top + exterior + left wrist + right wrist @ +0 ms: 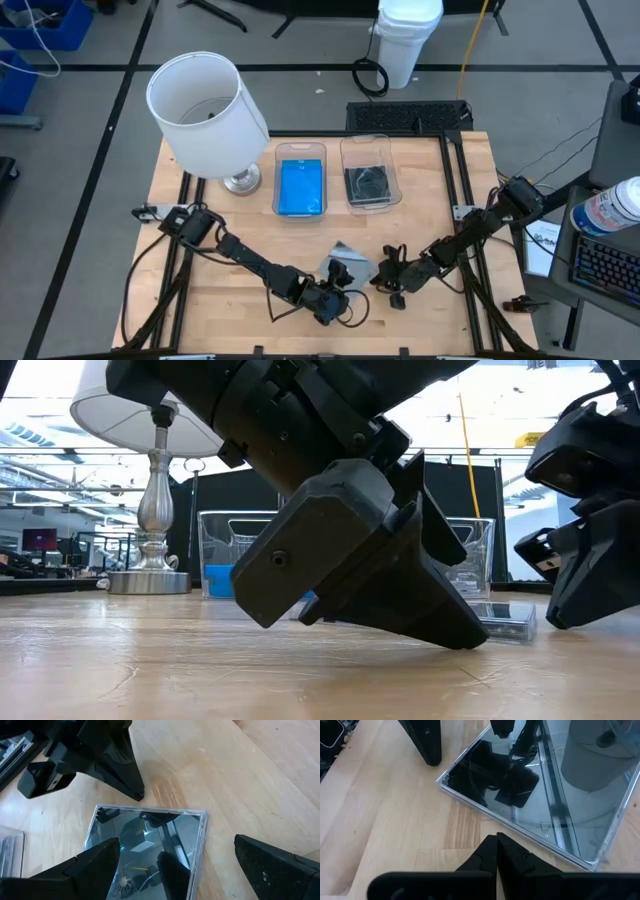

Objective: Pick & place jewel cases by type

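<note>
The left gripper (338,287) sat low in the centre of the high view, its fingers (90,870) spread wide to either side of a clear jewel case (350,262) lying flat on the table (230,240). Nothing was gripped; in the left wrist view one finger lay over the case's near corner while the other stood on bare wood beside its edge. The right gripper (383,275) was just right of the case, its fingers pressed fully together and empty, tips down on the wood just short of the case's edge (520,785). In the low view the case (505,618) showed as a thin slab at right centre, flat on the table behind the left gripper.

Above these in the high view, two clear bins stood side by side: the left bin (300,153) held bright blue cases (300,187), the right bin (366,143) dark grey ones (369,184). A white-shaded lamp (208,113) stood at upper left.
</note>
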Robot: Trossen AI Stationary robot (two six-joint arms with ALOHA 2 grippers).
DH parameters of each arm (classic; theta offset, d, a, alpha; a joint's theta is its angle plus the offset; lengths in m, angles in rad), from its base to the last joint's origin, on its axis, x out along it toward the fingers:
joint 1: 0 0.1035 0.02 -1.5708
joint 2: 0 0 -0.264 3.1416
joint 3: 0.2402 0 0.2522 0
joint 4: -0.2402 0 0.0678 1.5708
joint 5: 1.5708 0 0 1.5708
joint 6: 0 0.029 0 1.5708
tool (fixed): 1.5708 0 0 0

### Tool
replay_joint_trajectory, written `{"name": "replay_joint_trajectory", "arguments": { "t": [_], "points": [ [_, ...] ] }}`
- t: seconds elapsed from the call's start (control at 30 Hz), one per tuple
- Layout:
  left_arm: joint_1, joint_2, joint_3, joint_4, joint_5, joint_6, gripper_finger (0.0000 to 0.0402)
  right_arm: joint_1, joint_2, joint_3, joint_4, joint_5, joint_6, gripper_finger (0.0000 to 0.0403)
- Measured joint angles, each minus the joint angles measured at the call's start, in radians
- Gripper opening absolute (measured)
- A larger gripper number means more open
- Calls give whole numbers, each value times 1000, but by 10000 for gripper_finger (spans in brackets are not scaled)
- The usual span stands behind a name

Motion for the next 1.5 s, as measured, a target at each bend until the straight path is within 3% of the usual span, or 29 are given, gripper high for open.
{"name": "replay_joint_trajectory", "arguments": {
  "t": [0.27,0.57,0.73,0.9,1.07,1.3,1.4,1.5],
  "points": [
    [-1,0,0,4,-9,-29,392,8,0,0,11,-1,2,0],
    [-39,-12,-3,-23,-191,36,392,-2,-1,0,13,9,41,0],
    [-97,-103,-1,-80,-240,3,392,-6,-2,0,16,-10,69,0],
    [-122,-162,-1,-146,-163,-112,392,-7,0,0,50,-16,53,0],
    [-130,-166,-1,-269,-155,-202,392,-12,35,12,85,-13,45,0],
    [-122,-166,-2,-311,-143,-223,392,-63,182,73,268,-59,-61,0],
    [-122,-166,-2,-315,-142,-218,392,-69,192,126,217,-89,-105,0],
    [-119,-166,-1,-325,-139,-235,392,-50,137,177,28,-96,-133,0]
  ]
}}
